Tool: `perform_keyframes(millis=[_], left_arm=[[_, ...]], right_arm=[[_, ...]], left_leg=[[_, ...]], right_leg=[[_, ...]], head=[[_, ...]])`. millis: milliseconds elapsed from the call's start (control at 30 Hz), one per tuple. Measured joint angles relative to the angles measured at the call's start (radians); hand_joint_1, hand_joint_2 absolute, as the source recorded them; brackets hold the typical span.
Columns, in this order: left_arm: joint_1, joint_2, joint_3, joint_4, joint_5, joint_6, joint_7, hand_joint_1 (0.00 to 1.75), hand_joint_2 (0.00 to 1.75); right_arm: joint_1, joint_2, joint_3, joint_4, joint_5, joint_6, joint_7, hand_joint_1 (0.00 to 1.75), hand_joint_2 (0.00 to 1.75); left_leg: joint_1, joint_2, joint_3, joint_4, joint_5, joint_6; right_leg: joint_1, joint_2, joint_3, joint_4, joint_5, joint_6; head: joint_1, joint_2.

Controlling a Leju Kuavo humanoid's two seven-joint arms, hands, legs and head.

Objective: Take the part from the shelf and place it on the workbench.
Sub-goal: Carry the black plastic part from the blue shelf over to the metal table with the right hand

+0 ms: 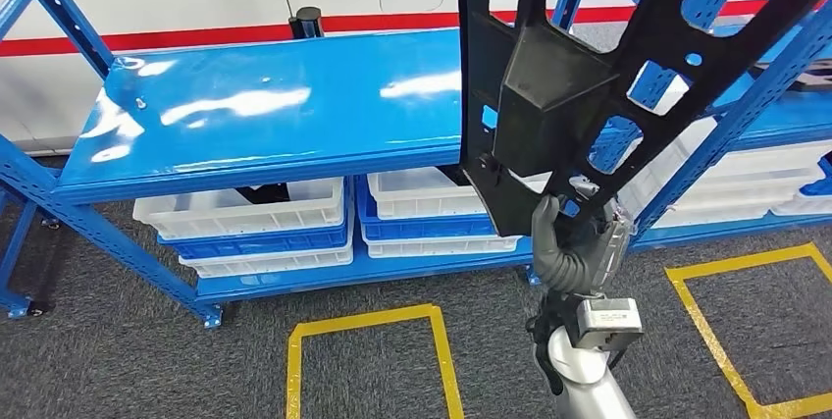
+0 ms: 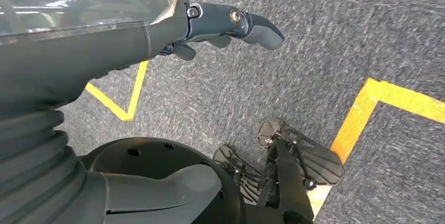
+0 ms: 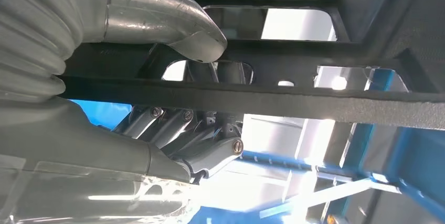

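Note:
A large black plastic frame part [image 1: 579, 66] with cut-out openings stands upright in front of the blue shelf [image 1: 265, 110]. My right hand [image 1: 574, 247] grips its lower edge from below, thumb on the near face. In the right wrist view the thumb [image 3: 173, 22] lies over a black bar of the part [image 3: 273, 100] and the fingers [image 3: 189, 135] wrap behind it. My left hand [image 2: 220, 24] hangs over grey carpet with fingers extended and nothing in it.
White bins [image 1: 250, 213] sit on the shelf's lower level. Yellow tape squares [image 1: 368, 326] mark the grey carpet [image 1: 128, 350] in front. A blue upright [image 1: 731, 115] of a neighbouring rack crosses behind the part at right.

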Motion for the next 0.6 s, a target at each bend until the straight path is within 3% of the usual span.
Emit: perform_keyframes(millis=[67, 133, 200, 233, 267, 300, 367, 433, 467, 533, 600], left_arm=[[0.0, 0.002, 0.0, 0.0, 0.0, 0.001, 0.003, 0.0, 1.75], [0.0, 0.004, -0.001, -0.001, 0.0, 0.004, 0.006, 0.0, 1.75], [0.0, 0.004, -0.002, -0.001, 0.0, 0.006, 0.014, 0.0, 1.75], [0.0, 0.005, -0.002, -0.001, 0.0, 0.007, 0.017, 0.0, 1.75], [0.0, 0.005, -0.002, -0.001, 0.0, 0.008, 0.021, 0.0, 1.75], [0.0, 0.005, -0.003, -0.001, 0.0, 0.009, 0.028, 0.0, 1.75], [-0.001, 0.005, -0.004, -0.001, 0.001, 0.033, 0.059, 0.0, 1.75], [-0.001, 0.006, -0.006, -0.001, 0.002, 0.091, 0.092, 0.0, 1.75], [0.0, 0.007, -0.007, -0.001, 0.002, 0.118, 0.1, 0.0, 1.75], [0.003, 0.011, -0.008, -0.001, 0.011, 0.115, 0.094, 0.0, 1.75], [0.007, 0.026, -0.006, -0.001, 0.028, 0.033, 0.07, 0.0, 1.75]], right_arm=[[-0.005, 0.004, 0.001, 0.008, -0.01, 0.003, 0.0, 1.75, 1.75], [-0.01, 0.009, 0.004, 0.016, -0.021, 0.01, 0.0, 1.75, 1.75], [-0.015, 0.011, 0.007, 0.024, -0.037, 0.018, -0.001, 1.75, 1.75], [-0.019, 0.011, 0.008, 0.03, -0.048, 0.022, -0.001, 1.75, 1.75], [-0.022, 0.01, 0.008, 0.035, -0.06, 0.025, -0.002, 1.75, 1.75], [-0.026, 0.009, 0.008, 0.041, -0.073, 0.028, -0.003, 1.75, 1.75], [-0.031, 0.005, 0.008, 0.05, -0.101, 0.032, -0.004, 1.75, 1.75], [-0.025, -0.007, 0.004, 0.052, -0.126, 0.029, -0.005, 1.75, 1.75], [-0.017, -0.016, 0.0, 0.051, -0.136, 0.027, -0.007, 1.75, 1.75], [0.005, -0.033, -0.01, 0.045, -0.143, 0.027, -0.012, 1.75, 1.75], [0.031, -0.043, -0.02, 0.029, -0.133, 0.031, -0.017, 1.75, 1.75]], left_leg=[[0.002, -0.004, -0.01, 0.01, -0.014, -0.011], [0.006, -0.007, -0.035, 0.085, -0.1, -0.022], [0.009, -0.007, -0.067, 0.215, -0.192, -0.032], [0.01, -0.007, -0.073, 0.266, -0.207, -0.035], [0.012, -0.007, -0.066, 0.288, -0.2, -0.037], [0.014, -0.007, -0.042, 0.276, -0.177, -0.038], [0.019, -0.008, 0.049, 0.16, -0.138, -0.036], [0.018, -0.013, 0.125, 0.045, -0.14, -0.03], [0.014, -0.016, 0.137, 0.021, -0.147, -0.026], [0.01, -0.015, 0.129, 0.011, -0.137, -0.009], [0.011, -0.01, 0.108, 0.005, -0.115, 0.013]], right_leg=[[-0.009, -0.002, -0.017, 0.003, 0.015, -0.016], [-0.018, -0.006, -0.036, 0.002, 0.036, -0.034], [-0.015, -0.007, -0.059, 0.005, 0.058, -0.041], [-0.015, -0.008, -0.072, 0.008, 0.068, -0.04], [-0.014, -0.008, -0.087, 0.014, 0.076, -0.037], [-0.014, -0.008, -0.102, 0.021, 0.082, -0.034], [-0.015, -0.007, -0.128, 0.039, 0.09, -0.028], [-0.011, -0.009, -0.145, 0.053, 0.098, -0.018], [-0.01, -0.01, -0.15, 0.056, 0.103, -0.011], [-0.01, -0.014, -0.156, 0.057, 0.114, 0.005], [-0.011, -0.011, -0.176, 0.085, 0.084, 0.007]], head=[[0.0, 0.0], [-0.002, 0.0], [-0.004, 0.0], [-0.004, 0.0], [-0.004, 0.0], [-0.004, 0.0], [-0.005, 0.0], [-0.004, 0.0], [-0.003, 0.0], [-0.003, 0.0], [-0.001, 0.0]])
